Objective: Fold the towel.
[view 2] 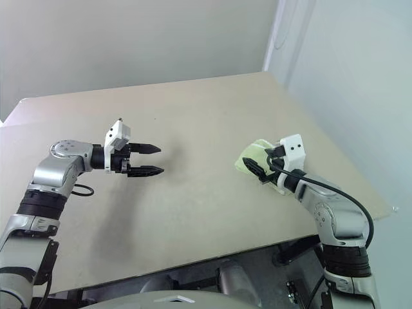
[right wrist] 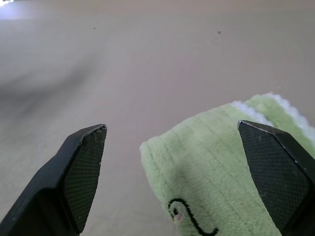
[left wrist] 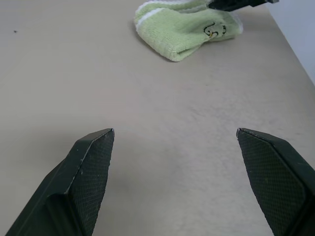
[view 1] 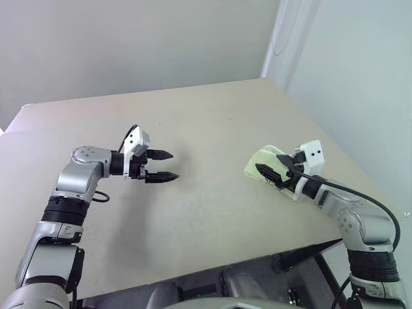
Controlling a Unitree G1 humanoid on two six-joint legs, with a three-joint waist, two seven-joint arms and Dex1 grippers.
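pale walls back a beige counter [view 1: 206, 212] where the towel [view 1: 261, 162], lime green and folded into a small bundle, lies near the right edge. the right end effector [view 1: 272, 175] hovers just over it, fingers spread wide and empty; the left end effector [view 1: 164, 166] hangs well apart from the towel, also wide and empty

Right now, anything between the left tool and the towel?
Nothing visible. Bare table lies between the open left tool and the folded towel. The open right tool hovers at the towel itself.
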